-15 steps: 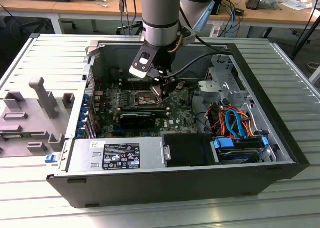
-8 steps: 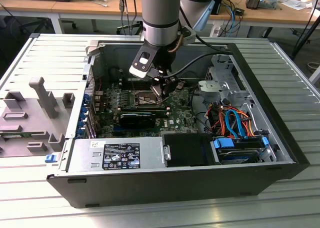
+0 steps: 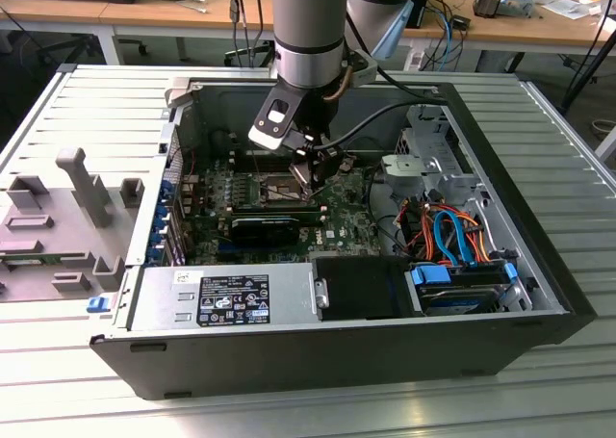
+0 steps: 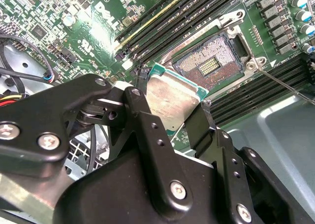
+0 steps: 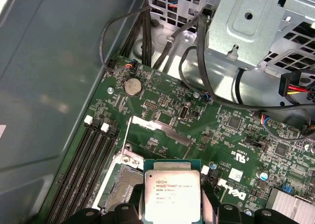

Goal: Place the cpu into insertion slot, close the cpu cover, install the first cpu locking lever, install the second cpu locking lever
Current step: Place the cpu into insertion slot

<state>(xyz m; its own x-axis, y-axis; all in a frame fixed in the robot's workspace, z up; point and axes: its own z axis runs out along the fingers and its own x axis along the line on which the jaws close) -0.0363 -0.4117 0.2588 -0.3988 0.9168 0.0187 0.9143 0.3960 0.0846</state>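
The cpu, a small square chip with a dull silver top, is clamped by its edges between my black fingers. My gripper is shut on it and hovers tilted, just above and beside the insertion slot. The slot lies uncovered, its brownish contact field ringed by a silvery frame. A thin locking lever sticks out from the frame, unlatched. In the exterior view the gripper hangs low over the green motherboard inside the open case. I cannot pick out the cpu cover.
Long black memory slots run beside the socket. A metal drive cage with black cables stands close by. The case walls, a power supply and a drive with orange and blue cables hem in the board.
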